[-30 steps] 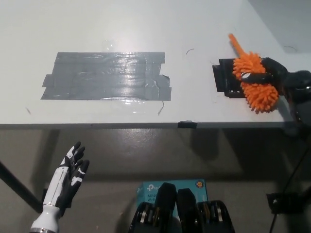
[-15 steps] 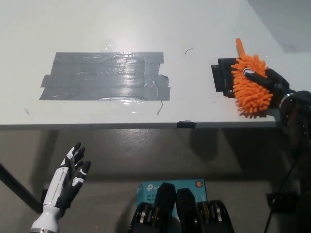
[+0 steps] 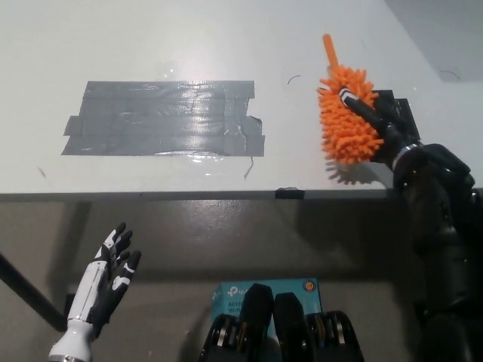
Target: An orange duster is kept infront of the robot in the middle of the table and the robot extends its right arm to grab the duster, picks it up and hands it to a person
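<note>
Head view, looking steeply down: the black right hand [image 3: 385,124] is clenched around the fluffy head of the orange duster [image 3: 347,124], holding it over the right part of the white worktop [image 3: 151,38], partly covering a dark tape patch [image 3: 396,109]. The duster's thin orange handle [image 3: 330,49] points up and away from the robot. Whether the duster is clear of the surface or brushing it cannot be told from this angle, though a shadow under its lower edge suggests it is lifted. A large grey tape patch [image 3: 166,118] lies well apart to the left. The white left hand [image 3: 109,275] rests low beside the robot, below the worktop edge, fingers spread and holding nothing. No person shows anywhere, so the handover has no receiver in sight yet. The risk, as I judge it, is the hold itself: the fingers grip soft, compressible fibres, not the handle, so the duster could twist or slide out as the arm swings outward, and a low carry could drag the fibres across the worktop and tug it loose. Compared with half a second ago, the duster and hand have moved leftward and farther up the worktop, still partly covering the dark patch, and the handle now tilts more upright.
</note>
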### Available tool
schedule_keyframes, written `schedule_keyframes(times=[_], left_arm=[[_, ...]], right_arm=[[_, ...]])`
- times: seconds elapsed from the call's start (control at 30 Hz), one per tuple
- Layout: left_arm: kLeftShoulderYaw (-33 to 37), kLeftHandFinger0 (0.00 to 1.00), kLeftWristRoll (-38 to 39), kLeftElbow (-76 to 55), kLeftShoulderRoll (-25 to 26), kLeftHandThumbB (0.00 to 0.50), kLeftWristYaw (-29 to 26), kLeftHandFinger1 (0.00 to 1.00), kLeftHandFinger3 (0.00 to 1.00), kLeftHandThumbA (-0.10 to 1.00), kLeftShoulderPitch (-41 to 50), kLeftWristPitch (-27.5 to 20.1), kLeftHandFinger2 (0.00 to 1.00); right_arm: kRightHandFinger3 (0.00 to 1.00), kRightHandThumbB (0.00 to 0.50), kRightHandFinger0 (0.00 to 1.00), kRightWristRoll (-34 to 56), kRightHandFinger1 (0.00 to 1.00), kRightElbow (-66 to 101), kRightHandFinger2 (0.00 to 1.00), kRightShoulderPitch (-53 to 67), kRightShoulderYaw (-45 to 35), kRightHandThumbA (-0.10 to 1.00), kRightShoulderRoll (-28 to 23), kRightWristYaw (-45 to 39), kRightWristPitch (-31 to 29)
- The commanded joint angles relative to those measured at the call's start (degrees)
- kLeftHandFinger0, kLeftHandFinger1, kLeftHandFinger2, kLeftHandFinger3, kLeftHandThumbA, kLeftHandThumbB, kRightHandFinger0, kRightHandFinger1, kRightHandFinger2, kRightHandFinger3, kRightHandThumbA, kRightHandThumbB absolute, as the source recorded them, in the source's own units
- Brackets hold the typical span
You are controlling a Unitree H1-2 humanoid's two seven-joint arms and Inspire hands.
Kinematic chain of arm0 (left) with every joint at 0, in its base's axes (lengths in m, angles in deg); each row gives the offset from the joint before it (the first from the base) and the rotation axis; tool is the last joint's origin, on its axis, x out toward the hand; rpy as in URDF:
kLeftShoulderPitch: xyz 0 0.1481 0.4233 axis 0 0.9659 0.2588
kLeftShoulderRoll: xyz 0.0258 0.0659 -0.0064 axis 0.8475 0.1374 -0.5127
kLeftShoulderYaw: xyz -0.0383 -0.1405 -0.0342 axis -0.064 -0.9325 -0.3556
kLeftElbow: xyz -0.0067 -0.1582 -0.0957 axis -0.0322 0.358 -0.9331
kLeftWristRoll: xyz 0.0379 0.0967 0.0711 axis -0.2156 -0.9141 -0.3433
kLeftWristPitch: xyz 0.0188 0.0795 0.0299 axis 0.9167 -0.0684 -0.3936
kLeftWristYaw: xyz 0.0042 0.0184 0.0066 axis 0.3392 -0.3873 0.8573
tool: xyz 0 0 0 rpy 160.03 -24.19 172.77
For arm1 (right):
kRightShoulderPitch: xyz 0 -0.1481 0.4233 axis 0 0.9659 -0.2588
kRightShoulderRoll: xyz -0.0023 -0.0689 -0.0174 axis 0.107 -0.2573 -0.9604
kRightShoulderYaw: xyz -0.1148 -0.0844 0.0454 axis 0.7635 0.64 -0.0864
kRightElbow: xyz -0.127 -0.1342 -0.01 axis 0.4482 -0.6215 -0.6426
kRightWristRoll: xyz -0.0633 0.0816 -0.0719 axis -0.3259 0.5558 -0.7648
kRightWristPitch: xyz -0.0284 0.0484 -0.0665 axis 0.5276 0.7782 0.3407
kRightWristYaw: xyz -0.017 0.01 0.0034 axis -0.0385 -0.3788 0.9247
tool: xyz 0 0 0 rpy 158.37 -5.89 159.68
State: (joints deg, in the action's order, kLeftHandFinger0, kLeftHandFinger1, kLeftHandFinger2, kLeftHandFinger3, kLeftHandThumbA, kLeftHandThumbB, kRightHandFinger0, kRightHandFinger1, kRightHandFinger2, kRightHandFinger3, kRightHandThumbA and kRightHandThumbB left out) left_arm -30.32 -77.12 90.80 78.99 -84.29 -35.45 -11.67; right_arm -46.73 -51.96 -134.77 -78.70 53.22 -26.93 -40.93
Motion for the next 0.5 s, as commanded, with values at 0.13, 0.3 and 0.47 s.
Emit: schedule_keyframes(times=[0.13,0.3,0.47], left_arm=[[-0.6,0.97,0.8,-0.8,-0.4,0.088,-0.7,1.0,1.0,0.77,-1.4,-1.8,1.0],[-0.6,0.97,0.3,-1.1,-0.4,0.097,-0.8,1.0,1.0,0.73,-1.1,-1.2,1.0],[-0.4,0.97,0.1,-1.2,-0.6,0.103,-0.9,1.0,1.0,0.71,-1.5,-0.9,1.0]], right_arm=[[0.94,0.109,0.0,23.1,0.32,4.4,0.62,-5.3,-1.2,-0.1,5.5,0.3,3.0],[0.95,0.106,0.0,25.2,0.31,1.6,0.63,-6.2,-0.8,-0.1,5.5,0.9,3.0],[1.0,0.108,0.0,25.7,0.26,-1.2,0.61,-7.2,0.0,-0.1,5.1,1.1,3.0]])
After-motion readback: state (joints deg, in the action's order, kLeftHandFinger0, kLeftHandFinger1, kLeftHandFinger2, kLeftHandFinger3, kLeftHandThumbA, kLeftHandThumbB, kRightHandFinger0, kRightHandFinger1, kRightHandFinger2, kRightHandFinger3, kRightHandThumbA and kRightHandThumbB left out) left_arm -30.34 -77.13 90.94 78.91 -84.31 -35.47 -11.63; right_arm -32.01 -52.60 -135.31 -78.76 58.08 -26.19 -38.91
